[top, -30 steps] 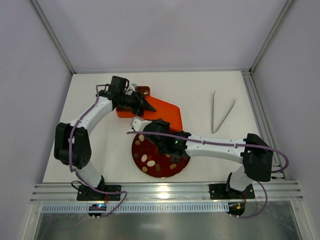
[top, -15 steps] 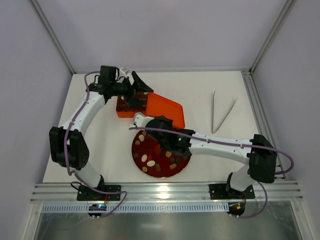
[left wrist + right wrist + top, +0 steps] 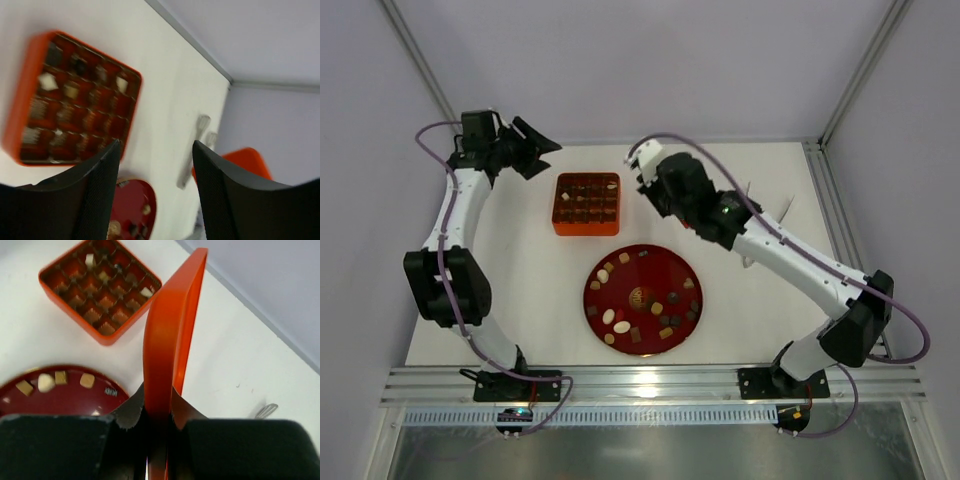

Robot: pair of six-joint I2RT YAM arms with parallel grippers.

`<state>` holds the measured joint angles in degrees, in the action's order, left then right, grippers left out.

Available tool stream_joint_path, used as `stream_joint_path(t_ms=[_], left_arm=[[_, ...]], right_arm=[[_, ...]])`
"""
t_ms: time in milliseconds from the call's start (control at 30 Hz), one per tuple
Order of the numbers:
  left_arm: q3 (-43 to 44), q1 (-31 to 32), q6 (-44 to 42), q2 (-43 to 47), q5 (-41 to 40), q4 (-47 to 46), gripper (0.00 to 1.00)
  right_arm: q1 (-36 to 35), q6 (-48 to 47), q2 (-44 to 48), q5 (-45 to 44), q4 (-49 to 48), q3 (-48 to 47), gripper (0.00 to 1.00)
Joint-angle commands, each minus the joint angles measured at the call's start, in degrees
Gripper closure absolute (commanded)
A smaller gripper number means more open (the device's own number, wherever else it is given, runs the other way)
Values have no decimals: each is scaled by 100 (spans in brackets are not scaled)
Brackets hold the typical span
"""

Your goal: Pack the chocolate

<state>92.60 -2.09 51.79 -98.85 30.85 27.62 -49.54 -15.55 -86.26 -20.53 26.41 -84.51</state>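
Note:
The chocolate (image 3: 620, 327) lies as small brown, tan and cream pieces on a red round plate (image 3: 655, 270); a few more pieces lie in the grid of the orange box (image 3: 587, 204) behind it. In the right wrist view my right gripper (image 3: 159, 400) is shut on the edge of the orange lid (image 3: 167, 325), held upright above the box (image 3: 100, 290) and plate (image 3: 75, 395). From above, the right gripper (image 3: 655, 185) hangs to the right of the box and the lid is hidden. My left gripper (image 3: 548, 160) is open at the far left rear with nothing between its fingers (image 3: 100, 190).
Metal tweezers (image 3: 786, 208) lie at the right rear, partly under the right arm, and show blurred in the left wrist view as tweezers (image 3: 200, 135). The enclosure walls stand close behind the left gripper.
The left gripper let go of the lid, opened and swung back to the far left. The right arm lifted the lid off and carried it rearward right, uncovering the box.

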Motion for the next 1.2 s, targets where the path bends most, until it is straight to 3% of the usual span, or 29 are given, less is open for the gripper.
stream_joint_path(t_ms=[0,133,167,200,267,400,533,633,967,1167], left_arm=[[276,-336,-817,-240,-1588,490,42],[346,-564,-1127,-757,-2434,683,67],[390,-582,-1162,-898,-2513,788,79],[469,-591,-1206,-1204,-2523,815,84],[505,-582,-1198,-1461,-2514,833,92],[557,-565,-1171,-1944,-2374,763,93],[637,-460,-1066,-2199,-2303,693,94],[619,-337,-908,-2384,-2216,552,94],[645,112,-618,-2587,-2136,253,94],[663,331,-556,-2648,-2066,165,93]], right_arm=[[865,1289,-224,2628,-118,-715,96],[1762,3051,-751,4546,-1092,-927,96],[1911,3406,-1048,4976,-1686,-927,96],[2174,3732,-1199,5633,-2023,-927,96],[2369,4839,-1698,6129,-3100,-918,96],[2572,6289,-2454,6737,-4545,-971,96],[2712,8029,-3282,6852,-6546,-971,96],[2783,9024,-3897,6826,-7410,-1076,96],[2967,10449,-5181,7028,-8441,-1577,96],[3047,10555,-5472,7239,-8469,-1700,96]])
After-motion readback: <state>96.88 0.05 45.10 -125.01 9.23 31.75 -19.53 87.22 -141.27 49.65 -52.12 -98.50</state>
